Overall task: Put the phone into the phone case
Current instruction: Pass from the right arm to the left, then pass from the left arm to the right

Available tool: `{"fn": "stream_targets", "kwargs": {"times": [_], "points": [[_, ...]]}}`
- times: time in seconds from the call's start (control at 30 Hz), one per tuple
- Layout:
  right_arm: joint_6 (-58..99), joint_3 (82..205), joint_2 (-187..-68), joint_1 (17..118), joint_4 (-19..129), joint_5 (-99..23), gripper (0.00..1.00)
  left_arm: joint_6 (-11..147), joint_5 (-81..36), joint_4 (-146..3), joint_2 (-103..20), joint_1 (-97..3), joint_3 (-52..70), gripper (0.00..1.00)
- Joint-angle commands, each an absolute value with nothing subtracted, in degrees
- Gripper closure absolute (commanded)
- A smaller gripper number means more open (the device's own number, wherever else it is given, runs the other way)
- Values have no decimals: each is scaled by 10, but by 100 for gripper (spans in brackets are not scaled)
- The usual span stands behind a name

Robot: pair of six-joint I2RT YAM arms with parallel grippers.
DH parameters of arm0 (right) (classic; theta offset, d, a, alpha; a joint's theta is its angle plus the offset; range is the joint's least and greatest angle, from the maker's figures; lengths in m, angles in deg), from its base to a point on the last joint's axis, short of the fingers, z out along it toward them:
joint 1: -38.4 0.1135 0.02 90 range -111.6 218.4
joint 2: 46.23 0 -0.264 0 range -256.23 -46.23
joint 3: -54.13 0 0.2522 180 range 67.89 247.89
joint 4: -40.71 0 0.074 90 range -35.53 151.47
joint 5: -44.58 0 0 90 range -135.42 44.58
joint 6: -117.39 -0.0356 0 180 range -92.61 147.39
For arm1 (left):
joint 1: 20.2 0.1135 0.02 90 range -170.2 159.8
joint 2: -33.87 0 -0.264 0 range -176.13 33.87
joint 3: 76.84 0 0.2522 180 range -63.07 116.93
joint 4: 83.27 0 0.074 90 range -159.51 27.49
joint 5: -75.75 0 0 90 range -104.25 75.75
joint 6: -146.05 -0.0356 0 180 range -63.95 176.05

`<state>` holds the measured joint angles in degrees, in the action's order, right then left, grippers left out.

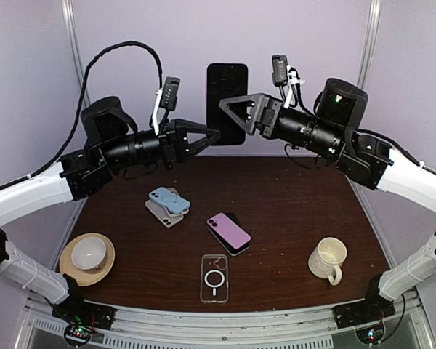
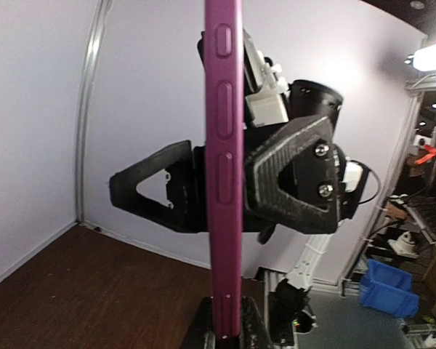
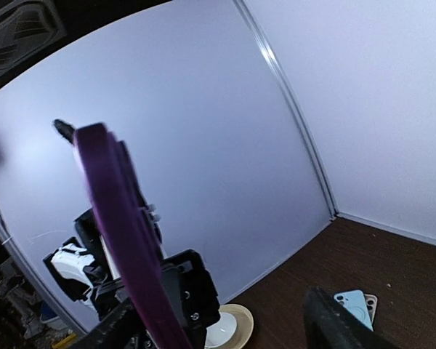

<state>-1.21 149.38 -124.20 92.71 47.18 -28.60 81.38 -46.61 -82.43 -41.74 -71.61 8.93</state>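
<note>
2 arms are raised above the back of the brown surface (image 1: pixel 291 211) and meet at 1 phone (image 1: pixel 227 91), which is held upright in the air with its dark screen facing the top camera. The left wrist view shows its purple edge and side buttons. The left gripper (image 1: pixel 215 136) is clenched on the phone's lower edge, and that view shows the edge running down between its 2 fingers. The right gripper (image 1: pixel 227 107) is released. Its fingers (image 3: pixel 338 320) stand wide apart on either side of the phone, 1 in front of the screen and 1 behind. I cannot tell whether either of them touches it.

Well below, near the front of the surface, the clear phone case (image 1: pixel 214 278) lies flat. A pink phone (image 1: pixel 230 231) lies just behind it, resting on something dark. To the left, a blue case (image 1: pixel 168 198) sits on top of a pale one (image 1: pixel 160 214). At the front left, a cup (image 1: pixel 89 252) stands on a tan saucer (image 1: pixel 67 275). At the front right is a ribbed mug (image 1: pixel 327 258).
</note>
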Motion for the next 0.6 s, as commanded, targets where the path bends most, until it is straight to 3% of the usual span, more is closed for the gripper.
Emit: {"fn": "stream_targets", "kwargs": {"times": [0.0,0.23,0.57], "points": [[7,1484,-1221,932,591,-471,2,686,-286,-810,-389,-738,63,100],[56,1499,-1246,975,641,-583,1,643,-51,-820,-386,-782,24,100],[78,1581,-1332,990,641,-596,1,645,-15,-796,-409,-788,32,100]]}}
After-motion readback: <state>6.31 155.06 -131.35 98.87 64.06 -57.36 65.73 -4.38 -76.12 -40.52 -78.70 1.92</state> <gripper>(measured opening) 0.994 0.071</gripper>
